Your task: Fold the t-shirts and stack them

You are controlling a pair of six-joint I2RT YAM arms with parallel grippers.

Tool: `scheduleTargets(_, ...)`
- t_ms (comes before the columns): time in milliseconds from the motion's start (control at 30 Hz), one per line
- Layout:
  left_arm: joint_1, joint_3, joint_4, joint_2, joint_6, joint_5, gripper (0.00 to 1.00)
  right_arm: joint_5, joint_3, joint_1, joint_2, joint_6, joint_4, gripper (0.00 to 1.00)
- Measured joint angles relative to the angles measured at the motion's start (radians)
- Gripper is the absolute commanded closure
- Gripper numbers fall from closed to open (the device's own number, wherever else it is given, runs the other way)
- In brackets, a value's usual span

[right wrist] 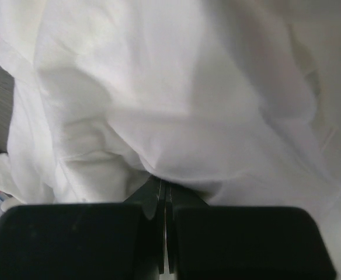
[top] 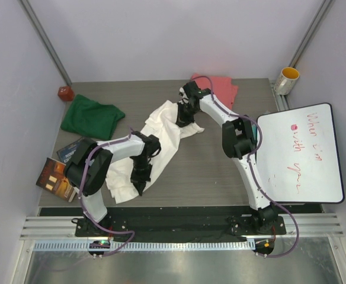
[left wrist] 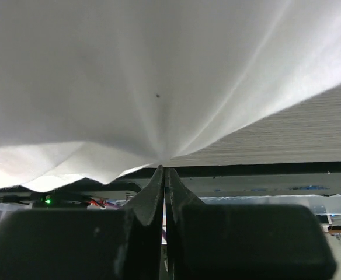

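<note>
White t-shirt is pinched tight at the tips of left fingers and right fingers, draped between them over the tabletop; spreading step is judged in hand, next the cloth needs pulling taut and laying flat.

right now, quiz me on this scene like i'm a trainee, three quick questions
1. True or false: the left end effector and the right end effector are both shut on the large white cloth t-shirt.
2. Fill in: the crumpled dark green cloth t-shirt lies toward the grey wooden table's far ____ corner.
3. Which lies nearest the yellow mug? A the coral-pink cloth t-shirt, B the green t-shirt, C the white t-shirt.
Key: 1 true; 2 left; 3 A.
</note>
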Motion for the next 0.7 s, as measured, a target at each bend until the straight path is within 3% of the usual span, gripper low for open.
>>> scheduleTargets(267,-0.020,0.025,-0.004,0.022,-0.007,0.005,1.00,-0.105,0.127,0.026,0.109,0.074,0.140,0.96)
scheduleTargets(567,-0.024,0.056,-0.031,0.065,-0.011,0.005,1.00,-0.193,0.164,0.024,0.169,0.175,0.314,0.71)
scheduleTargets(700,-0.029,0.100,-0.032,0.117,-0.012,0.003,1.00,-0.211,0.192,0.014,0.201,0.217,0.402,0.66)
